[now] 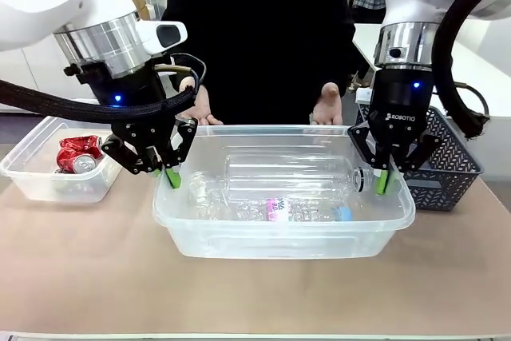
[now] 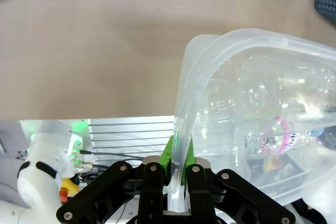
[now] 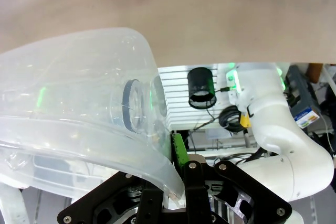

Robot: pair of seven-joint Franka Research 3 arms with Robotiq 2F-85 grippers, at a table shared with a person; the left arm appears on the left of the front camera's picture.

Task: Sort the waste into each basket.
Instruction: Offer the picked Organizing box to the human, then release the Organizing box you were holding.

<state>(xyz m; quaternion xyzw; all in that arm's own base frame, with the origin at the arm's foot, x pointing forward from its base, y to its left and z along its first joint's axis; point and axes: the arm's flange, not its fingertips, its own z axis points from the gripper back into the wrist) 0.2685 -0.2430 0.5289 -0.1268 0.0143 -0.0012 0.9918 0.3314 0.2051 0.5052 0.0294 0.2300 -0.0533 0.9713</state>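
Observation:
A large clear tub (image 1: 200, 233) hangs in the air over mid-table and holds several clear plastic bottles (image 1: 287, 173), one with a blue cap (image 1: 342, 213). My left gripper (image 1: 172, 173) is shut on the tub's left rim and my right gripper (image 1: 385, 180) on its right rim. In the left wrist view my gripper (image 2: 178, 157) pinches the rolled rim (image 2: 210, 45), with the bottles (image 2: 257, 93) behind the wall. In the right wrist view my gripper (image 3: 171, 174) clamps the tub's corner (image 3: 142, 51). A smaller clear tub (image 1: 28, 177) at the left holds crushed red cans (image 1: 77, 153).
A dark grey slotted basket (image 1: 451, 165) stands at the right, close behind my right gripper. The person stands at the far side with both hands (image 1: 327, 105) held just beyond the large tub's back rim. Bare tan table (image 1: 255, 293) lies in front.

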